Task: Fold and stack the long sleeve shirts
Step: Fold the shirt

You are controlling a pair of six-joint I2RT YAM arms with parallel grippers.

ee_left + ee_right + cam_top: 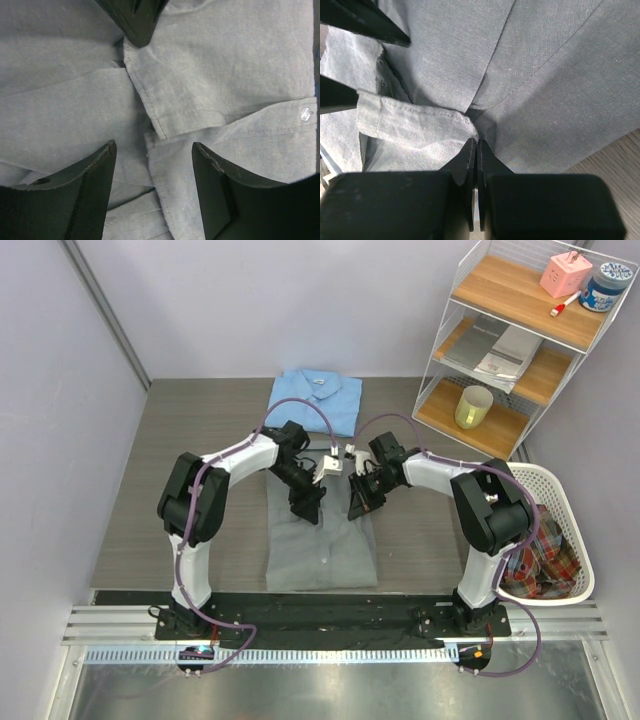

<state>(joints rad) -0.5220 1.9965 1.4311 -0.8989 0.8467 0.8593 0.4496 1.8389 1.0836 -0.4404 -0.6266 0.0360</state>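
The grey long sleeve shirt [322, 545] lies flat on the table's middle, sleeves folded in. Behind it sits the light blue shirt [316, 400], folded with its collar up. Both grippers meet over the grey shirt's upper part. My left gripper [307, 508] [154, 150] stands open just above a sleeve cuff [210, 145] with a button, nothing between its fingers. My right gripper [360, 502] [476, 144] is shut, its tips pinching a fold of grey cloth [530, 85] where the other cuff [410, 120] ends.
A white laundry basket [570, 530] with plaid cloth stands at the right edge. Behind it is a wire shelf [520, 340] holding a yellow cup [473, 406], papers, a pink object and a jar. Walls close the left and back.
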